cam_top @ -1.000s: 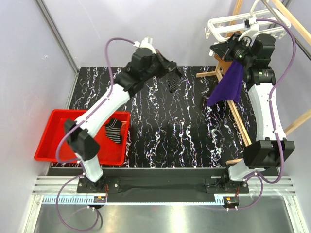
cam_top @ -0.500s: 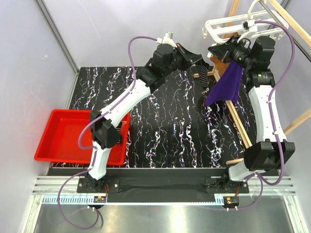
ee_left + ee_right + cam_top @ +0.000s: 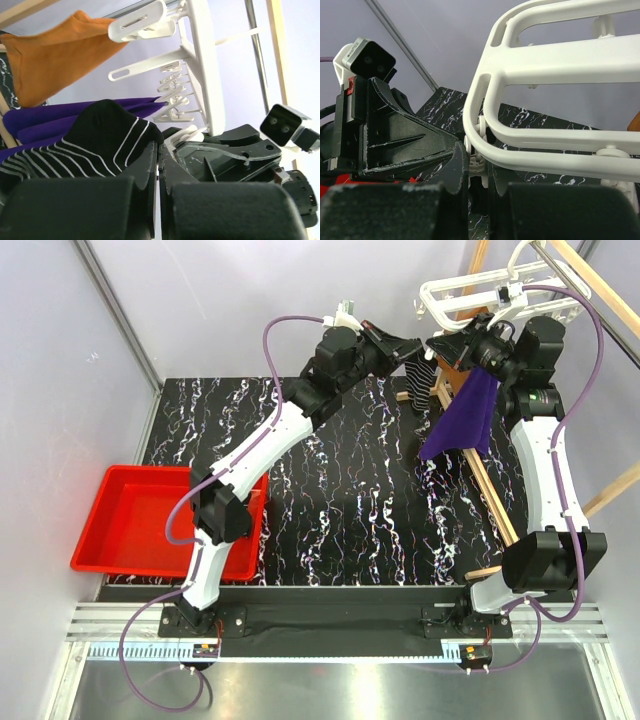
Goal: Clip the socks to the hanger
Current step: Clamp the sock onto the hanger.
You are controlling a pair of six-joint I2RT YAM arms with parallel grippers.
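Observation:
My left gripper [image 3: 412,350] is shut on a black sock with thin white stripes [image 3: 421,377] and holds it up at the near-left corner of the white hanger [image 3: 470,288]. In the left wrist view the sock [image 3: 100,135] spreads left from my shut gripper [image 3: 160,152], just under the hanger's clips [image 3: 172,97]. My right gripper [image 3: 452,346] is shut on a white clip [image 3: 483,161] that hangs from the hanger frame [image 3: 545,65], with my left gripper [image 3: 400,140] close beside it. No second sock is in view.
A purple cloth [image 3: 463,422] and an orange cloth [image 3: 50,60] hang from the hanger's clips. A red bin [image 3: 130,515] sits at the table's left, partly hidden by my left arm. Grey walls stand behind.
My left arm has swung right from over the table to the hanger, carrying the sock up against the clip. The right gripper has stayed at the hanger.

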